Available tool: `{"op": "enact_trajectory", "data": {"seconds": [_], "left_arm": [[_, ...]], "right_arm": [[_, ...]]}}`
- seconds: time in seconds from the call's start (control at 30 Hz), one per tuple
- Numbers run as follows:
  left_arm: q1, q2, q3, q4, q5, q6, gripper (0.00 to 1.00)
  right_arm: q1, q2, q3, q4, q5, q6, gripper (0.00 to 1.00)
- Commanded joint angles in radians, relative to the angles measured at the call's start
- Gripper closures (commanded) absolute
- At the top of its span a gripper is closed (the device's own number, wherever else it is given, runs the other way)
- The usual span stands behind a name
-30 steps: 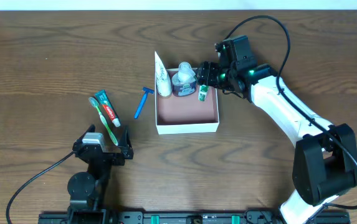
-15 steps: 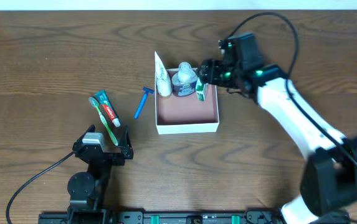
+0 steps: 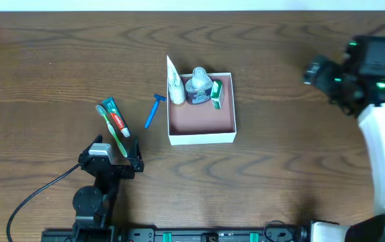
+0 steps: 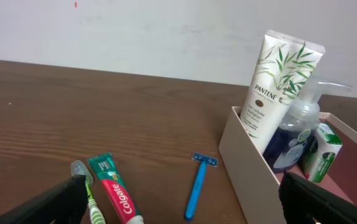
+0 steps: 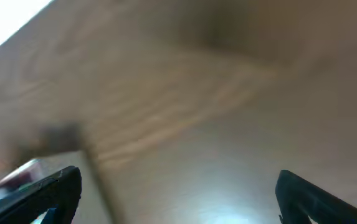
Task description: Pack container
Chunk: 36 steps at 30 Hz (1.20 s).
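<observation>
The container (image 3: 202, 138), white-walled with a pink-brown inside, sits mid-table. Along its far side stand a white Pantene tube (image 3: 176, 86), a clear pump bottle (image 3: 199, 87) and a small green-and-white box (image 3: 218, 95). The left wrist view shows the container (image 4: 253, 168), tube (image 4: 271, 87), pump bottle (image 4: 299, 127) and green-and-white box (image 4: 321, 152). My right gripper (image 3: 320, 72) is open and empty, far right of the container; its wrist view (image 5: 175, 186) is blurred. My left gripper (image 3: 117, 149) is open and empty at the front left; it also shows in its wrist view (image 4: 181, 186).
A blue razor (image 3: 154, 109) lies left of the container. A Colgate toothpaste tube (image 3: 115, 117) and a green toothbrush (image 3: 113, 131) lie side by side just beyond my left gripper. The left wrist view shows the razor (image 4: 197, 186), toothpaste (image 4: 116, 193) and toothbrush (image 4: 85, 186).
My right gripper has let go of the small green-and-white box in the container and swung away to the far right. The left arm has not moved.
</observation>
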Motion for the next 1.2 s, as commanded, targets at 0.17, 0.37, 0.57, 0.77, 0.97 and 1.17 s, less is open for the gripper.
{"op": "enact_trajectory", "data": {"seconds": [0.17, 0.37, 0.57, 0.77, 0.97, 1.17], "left_arm": [[0.003, 0.0, -0.016, -0.035, 0.012, 0.006, 0.02], [0.003, 0.0, -0.016, -0.029, 0.016, 0.006, 0.02], [0.004, 0.0, -0.004, -0.018, 0.044, -0.055, 0.02], [0.034, 0.181, 0.168, -0.129, 0.012, -0.272, 0.02], [0.043, 0.625, 0.502, -0.27, 0.073, -0.214, 0.02], [0.043, 1.007, 0.845, -0.532, 0.109, -0.169, 0.02]], "right_arm": [[-0.169, -0.003, 0.01, -0.038, 0.039, 0.011, 0.01], [-0.184, -0.003, 0.01, -0.038, 0.038, 0.011, 0.01], [-0.184, -0.003, 0.01, -0.037, 0.038, 0.011, 0.01], [-0.184, -0.003, 0.01, -0.037, 0.038, 0.011, 0.01], [-0.184, -0.003, 0.01, -0.037, 0.038, 0.011, 0.01], [-0.184, -0.003, 0.01, -0.037, 0.038, 0.011, 0.01]]}}
